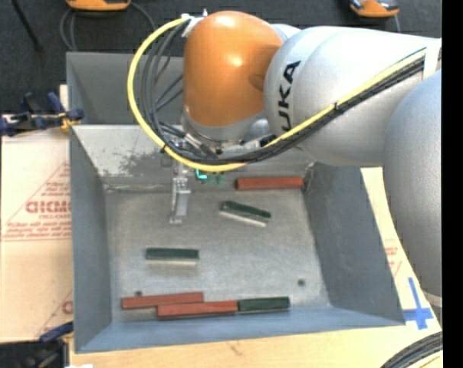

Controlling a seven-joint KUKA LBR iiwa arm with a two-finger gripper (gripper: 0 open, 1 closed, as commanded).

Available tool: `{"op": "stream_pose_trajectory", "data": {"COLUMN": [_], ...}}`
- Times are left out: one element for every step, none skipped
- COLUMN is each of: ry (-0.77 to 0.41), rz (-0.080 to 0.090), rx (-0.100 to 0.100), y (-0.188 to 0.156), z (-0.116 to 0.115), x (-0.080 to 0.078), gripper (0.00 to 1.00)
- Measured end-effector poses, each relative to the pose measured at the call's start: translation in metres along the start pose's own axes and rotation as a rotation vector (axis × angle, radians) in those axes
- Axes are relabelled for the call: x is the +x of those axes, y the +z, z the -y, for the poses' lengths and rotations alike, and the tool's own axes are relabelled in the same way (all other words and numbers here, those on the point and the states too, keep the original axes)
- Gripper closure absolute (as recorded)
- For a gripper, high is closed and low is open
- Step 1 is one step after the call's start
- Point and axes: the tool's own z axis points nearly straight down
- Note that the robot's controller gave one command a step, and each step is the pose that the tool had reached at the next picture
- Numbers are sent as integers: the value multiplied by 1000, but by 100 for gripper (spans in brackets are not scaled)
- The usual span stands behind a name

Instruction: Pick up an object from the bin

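Camera view: tool low over the bin's back left, no grasp made yet.
From the camera view I had the tool (179, 205) hanging over bare floor in the grey bin (90, 228). I could not tell how far open it was, and no thing showed in its hold. Nearest lay a tilted dark green bar (245, 212) just to its right, with a red-brown bar (268, 182) along the back wall and a flat green bar (172, 255) toward the front. A row of bars (205, 306) lined the front wall. I judged this the approach step: next I would shift over the tilted bar, align across its narrow width, then descend.
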Motion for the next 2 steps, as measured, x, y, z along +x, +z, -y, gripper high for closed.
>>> {"op": "stream_pose_trajectory", "data": {"ry": [-386, -415], "rz": [0, 3], "rx": [4, 0], "y": [133, 175], "z": [62, 59], "x": [65, 57], "gripper": [0, 0]}}
